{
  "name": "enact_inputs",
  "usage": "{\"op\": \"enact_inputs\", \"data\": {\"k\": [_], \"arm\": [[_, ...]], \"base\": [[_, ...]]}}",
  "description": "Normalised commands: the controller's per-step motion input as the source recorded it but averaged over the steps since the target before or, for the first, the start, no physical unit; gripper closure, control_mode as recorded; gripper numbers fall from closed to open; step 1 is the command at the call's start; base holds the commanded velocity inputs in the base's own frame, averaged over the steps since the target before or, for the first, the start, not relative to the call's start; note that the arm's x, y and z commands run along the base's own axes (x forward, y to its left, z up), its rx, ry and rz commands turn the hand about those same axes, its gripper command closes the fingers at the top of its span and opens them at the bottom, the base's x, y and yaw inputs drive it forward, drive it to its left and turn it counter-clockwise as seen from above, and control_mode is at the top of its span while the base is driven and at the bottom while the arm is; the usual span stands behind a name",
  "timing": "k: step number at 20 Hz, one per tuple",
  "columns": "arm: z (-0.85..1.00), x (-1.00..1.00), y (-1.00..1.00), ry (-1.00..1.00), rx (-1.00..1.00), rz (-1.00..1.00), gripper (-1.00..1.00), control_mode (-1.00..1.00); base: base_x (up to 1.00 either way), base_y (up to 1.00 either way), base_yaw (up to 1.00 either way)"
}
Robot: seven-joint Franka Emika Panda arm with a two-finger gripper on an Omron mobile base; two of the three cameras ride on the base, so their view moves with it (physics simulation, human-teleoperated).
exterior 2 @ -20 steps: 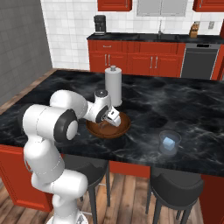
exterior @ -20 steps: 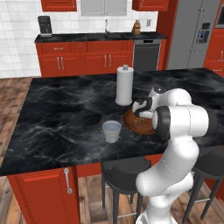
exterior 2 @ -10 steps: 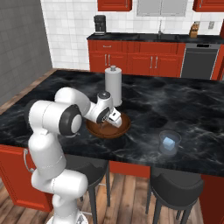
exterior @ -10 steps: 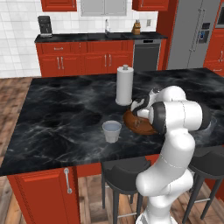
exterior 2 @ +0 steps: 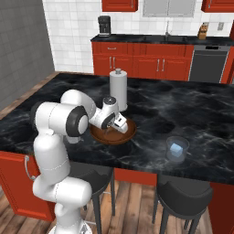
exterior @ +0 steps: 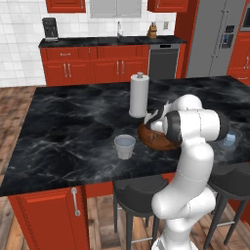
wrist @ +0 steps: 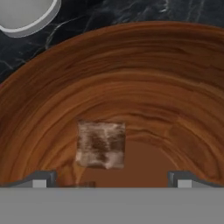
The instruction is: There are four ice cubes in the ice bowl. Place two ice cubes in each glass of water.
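Jaws spread wide, empty, hanging low inside ice bowl [wrist: 131,74]; fingertips [wrist: 40,179] flank ice cube [wrist: 101,144] lying on bowl floor. Cube sits off-centre, nearer one finger: judge hand should shift over it, drop a little, then close gently. Cube likely slippery. Paper-towel roll [exterior: 139,95] stands just behind bowl; near glass of water [exterior: 125,146] beside bowl on counter [exterior: 68,127]; far glass [exterior 2: 177,148] already holds cube.

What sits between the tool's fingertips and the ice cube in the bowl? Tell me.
Nothing: in the hand view, bare wooden bowl floor separates the open tool from the ice cube, which lies just ahead of it.
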Motion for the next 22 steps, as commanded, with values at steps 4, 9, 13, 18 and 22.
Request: {"op": "enact_inputs", "data": {"k": [4, 9, 13, 18, 22], "arm": [[-0.21, 0.27, 0.00, 0.00, 0.01, 0.00, -1.00, -1.00], [-0.16, 0.09, 0.00, 0.00, 0.01, 0.00, -1.00, -1.00], [-0.08, 0.10, 0.00, 0.00, 0.01, 0.00, -1.00, -1.00], [-0.01, 0.14, 0.00, 0.00, 0.00, 0.00, -1.00, -1.00], [-0.01, 0.08, 0.00, 0.00, 0.00, 0.00, -1.00, -1.00]], "base": [[0.00, 0.00, 0.00], [0.00, 0.00, 0.00], [0.00, 0.00, 0.00], [0.00, 0.00, 0.00], [0.00, 0.00, 0.00]]}}
